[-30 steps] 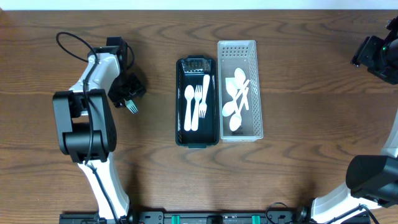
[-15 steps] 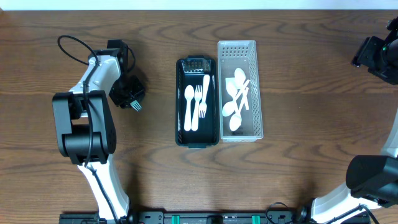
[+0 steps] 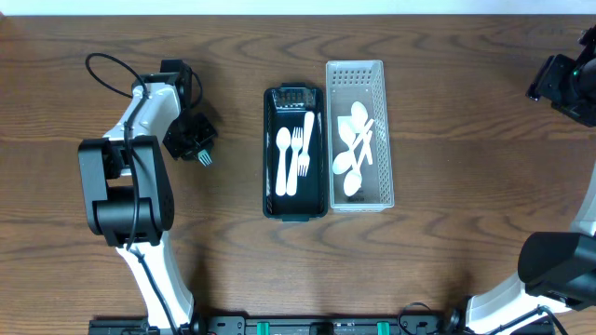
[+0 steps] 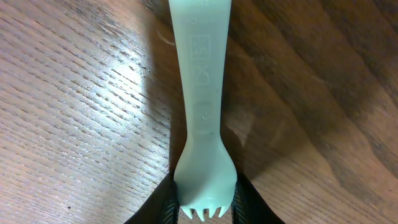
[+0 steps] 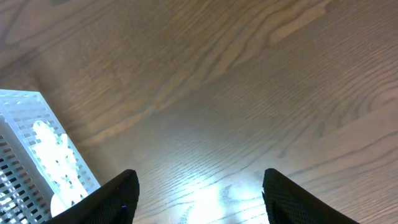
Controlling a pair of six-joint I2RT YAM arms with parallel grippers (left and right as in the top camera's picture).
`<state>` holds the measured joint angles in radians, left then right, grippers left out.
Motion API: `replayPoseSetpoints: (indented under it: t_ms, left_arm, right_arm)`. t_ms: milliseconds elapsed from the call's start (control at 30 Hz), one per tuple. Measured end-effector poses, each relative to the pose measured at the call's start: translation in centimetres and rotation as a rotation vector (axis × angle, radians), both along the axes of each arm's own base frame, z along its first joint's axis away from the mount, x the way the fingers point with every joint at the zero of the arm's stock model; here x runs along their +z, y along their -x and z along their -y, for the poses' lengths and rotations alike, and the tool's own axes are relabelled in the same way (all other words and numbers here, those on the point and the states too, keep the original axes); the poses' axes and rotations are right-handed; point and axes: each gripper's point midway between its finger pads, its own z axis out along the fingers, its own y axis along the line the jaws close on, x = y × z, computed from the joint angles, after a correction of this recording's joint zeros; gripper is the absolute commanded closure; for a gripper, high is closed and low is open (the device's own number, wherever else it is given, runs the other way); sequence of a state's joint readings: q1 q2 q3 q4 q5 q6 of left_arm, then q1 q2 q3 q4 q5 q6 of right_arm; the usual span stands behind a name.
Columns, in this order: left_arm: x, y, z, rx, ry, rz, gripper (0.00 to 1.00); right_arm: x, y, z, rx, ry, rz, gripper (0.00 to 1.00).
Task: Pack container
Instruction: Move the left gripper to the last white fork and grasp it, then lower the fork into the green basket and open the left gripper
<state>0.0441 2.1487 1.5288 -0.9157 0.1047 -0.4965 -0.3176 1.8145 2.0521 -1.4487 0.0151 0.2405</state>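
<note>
**Left arm holding a fork, well short of the trays**

Little is changing from a second ago. The left end effector (image 3: 194,142) has drifted slightly toward the middle of the worktop (image 3: 447,140) and has stayed put over the last half second. The trays and their contents are lying just as they were.

The left arm is reaching up from its base at the near edge, with its wrist turned down at the worktop. Its fingers (image 4: 163,208) are closing on the pale fork (image 4: 200,93) at the neck, just above the tines, and the handle is pointing back under the wrist camera. (Whether the fork is lifted clear of the wood, I cannot tell.) It is well apart from the black container (image 3: 270,149), which is carrying white cutlery. The white basket (image 3: 328,140) is standing right beside it, holding a heap of spoons.

The right end effector (image 5: 196,193) is hanging at the far right corner with its fingers spread wide, gripping nothing.
</note>
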Motion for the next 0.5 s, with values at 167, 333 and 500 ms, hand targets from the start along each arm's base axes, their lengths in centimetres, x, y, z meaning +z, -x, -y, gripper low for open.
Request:
replayPoseSetpoints:
  t_ms: [167,333,500]
  left_arm:
    - [0.1,0.4,0.0,0.000,0.000,-0.017,0.94]
    - [1.0,3.3,0.0,-0.020,-0.014,-0.141,0.94]
    - [5.5,3.0,2.2,-0.129,-0.032,-0.088,0.94]
  right_arm:
    - [0.0,0.0,0.0,0.000,0.000,-0.001,0.33]
    - [0.0,0.0,0.0,0.000,0.000,-0.001,0.33]
    - [0.0,-0.1,0.0,0.000,0.001,0.002,0.32]
